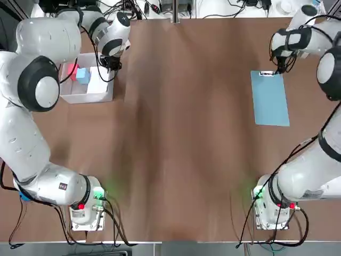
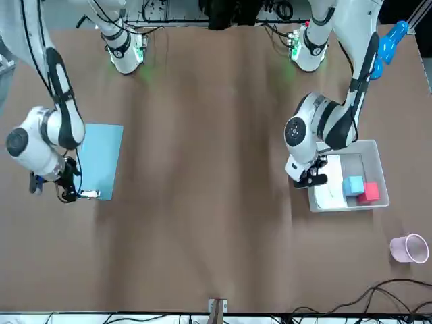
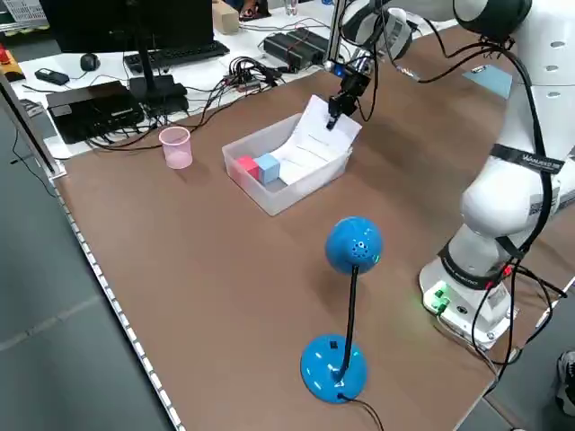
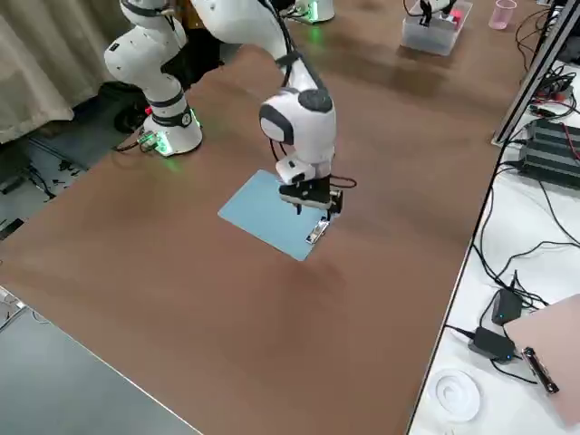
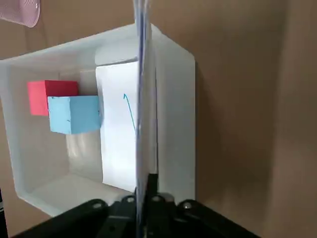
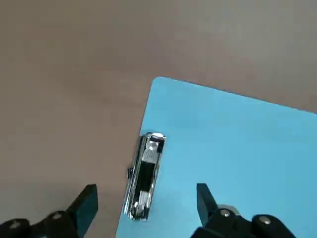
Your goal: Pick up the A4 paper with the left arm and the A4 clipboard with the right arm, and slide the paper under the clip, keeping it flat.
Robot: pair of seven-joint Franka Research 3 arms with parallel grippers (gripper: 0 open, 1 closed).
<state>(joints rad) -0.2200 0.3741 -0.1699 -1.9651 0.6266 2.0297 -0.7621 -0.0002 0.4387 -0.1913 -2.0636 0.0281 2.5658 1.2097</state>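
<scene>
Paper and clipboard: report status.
Left tool shut on paper, lifting from bin. Right tool open over clip; clipboard flat on table.

A clear plastic bin (image 3: 269, 184) sits just above the picture's centre, at about 12 o'clock. The left gripper (image 3: 340, 105) hangs over its 2 o'clock end, pinching the upper edge of the A4 paper (image 3: 316, 135), which slants down into the bin. Inside lie a red block (image 3: 242, 167) and a blue block (image 3: 267, 167). A pink cup (image 3: 176, 147) stands at the bin's 10 o'clock, and a blue desk lamp (image 3: 340, 359) at its 5 o'clock.
</scene>
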